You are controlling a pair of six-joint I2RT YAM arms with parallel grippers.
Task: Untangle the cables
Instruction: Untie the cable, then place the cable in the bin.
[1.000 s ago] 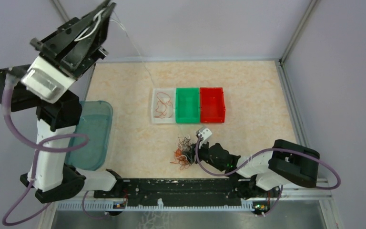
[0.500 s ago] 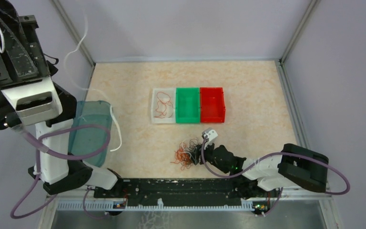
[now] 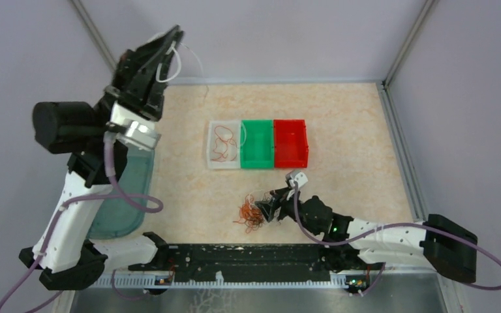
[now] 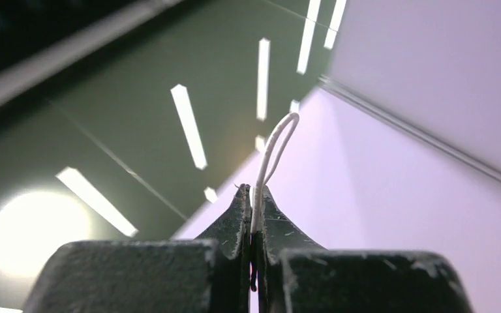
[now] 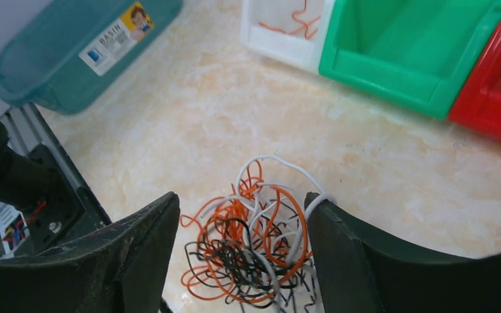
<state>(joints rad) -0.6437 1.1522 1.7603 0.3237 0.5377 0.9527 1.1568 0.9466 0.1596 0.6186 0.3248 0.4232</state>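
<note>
Your left gripper point(image 4: 252, 195) is clamped on a white cable point(image 4: 271, 147) high above the table's point(image 3: 352, 130) far-left corner, while your right gripper point(image 5: 241, 203) stands open at the tangled cables point(image 5: 248, 251) near the near edge.

The tangle point(image 3: 253, 212) of thin, curly orange, white and black cables lies on the table point(image 3: 352, 130) near its front edge, in front of the green bin point(image 3: 256, 147). Orange strands spread to its left, black ones bunch on its right, and white loops arch over the top. It sits between the spread right fingers point(image 5: 143, 248), one white loop just at the edge of a finger. A separate white cable point(image 4: 271, 147) is pinched between the closed left fingers point(image 4: 235, 222), high over the table's far left corner. A narrow loop of it stands out past the tips. A few orange cables point(image 3: 220, 145) lie curled in the white bin point(image 3: 225, 165).
</note>
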